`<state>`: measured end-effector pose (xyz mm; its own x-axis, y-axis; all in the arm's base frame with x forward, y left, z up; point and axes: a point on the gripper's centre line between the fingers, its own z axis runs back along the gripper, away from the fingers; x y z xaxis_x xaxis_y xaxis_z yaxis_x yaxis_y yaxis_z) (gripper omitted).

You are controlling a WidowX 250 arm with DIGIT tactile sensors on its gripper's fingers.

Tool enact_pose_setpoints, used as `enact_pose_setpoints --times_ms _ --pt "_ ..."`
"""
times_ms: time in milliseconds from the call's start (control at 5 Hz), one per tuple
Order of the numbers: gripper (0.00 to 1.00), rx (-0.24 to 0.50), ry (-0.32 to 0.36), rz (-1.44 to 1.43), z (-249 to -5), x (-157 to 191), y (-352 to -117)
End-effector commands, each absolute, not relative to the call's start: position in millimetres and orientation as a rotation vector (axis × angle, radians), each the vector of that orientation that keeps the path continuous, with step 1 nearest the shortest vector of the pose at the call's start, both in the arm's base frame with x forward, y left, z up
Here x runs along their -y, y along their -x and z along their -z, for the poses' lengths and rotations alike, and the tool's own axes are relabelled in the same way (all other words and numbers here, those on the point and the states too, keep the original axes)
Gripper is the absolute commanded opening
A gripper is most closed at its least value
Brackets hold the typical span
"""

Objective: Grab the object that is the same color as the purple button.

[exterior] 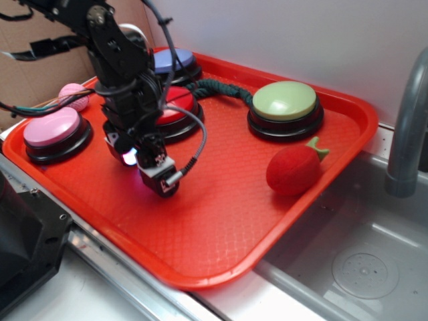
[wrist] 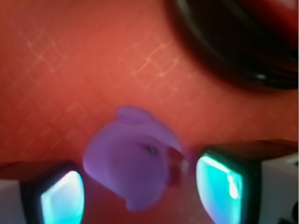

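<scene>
The tiny purple duck [wrist: 131, 163] lies on the red tray [wrist: 70, 70], right between my two fingers. My gripper [wrist: 140, 189] is open around it. The left pad [wrist: 60, 198] sits close to the duck's body. A narrow strip of tray shows between its beak and the right pad [wrist: 219, 184]. In the exterior view my gripper [exterior: 144, 166] points down at the tray's left half, and the duck is hidden by it. The purple button [exterior: 177, 61] stands at the back, partly behind the arm.
On the tray [exterior: 221, 277] stand a pink button [exterior: 52, 128], a red button [exterior: 177, 108] just behind the gripper and a green button [exterior: 284, 100]. A red plush [exterior: 293, 170], a pink ball [exterior: 73, 95] and a dark green rope [exterior: 221, 87] also lie here. A steel sink [exterior: 361, 267] and faucet [exterior: 409, 120] are at right.
</scene>
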<state>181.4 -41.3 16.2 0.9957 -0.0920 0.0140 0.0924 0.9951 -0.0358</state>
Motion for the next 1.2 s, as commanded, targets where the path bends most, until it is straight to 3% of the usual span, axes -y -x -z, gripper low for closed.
enact_pose_setpoints --times_ms 0,200,400,600,800,1000 --pt "0.0 0.024 0.039 0.064 -11.0 42.9 -190.5" --pt "0.0 -0.013 0.039 0.089 -22.7 42.9 -189.8" --pt "0.0 -0.007 0.053 0.082 -72.7 36.2 -178.2" --pt "0.0 0.006 0.015 0.044 -122.8 32.3 -161.2" --pt "0.0 -0.032 -0.06 -0.045 -160.7 28.3 -153.5" --pt "0.0 -0.019 -0.022 -0.065 -178.5 22.7 -153.1"
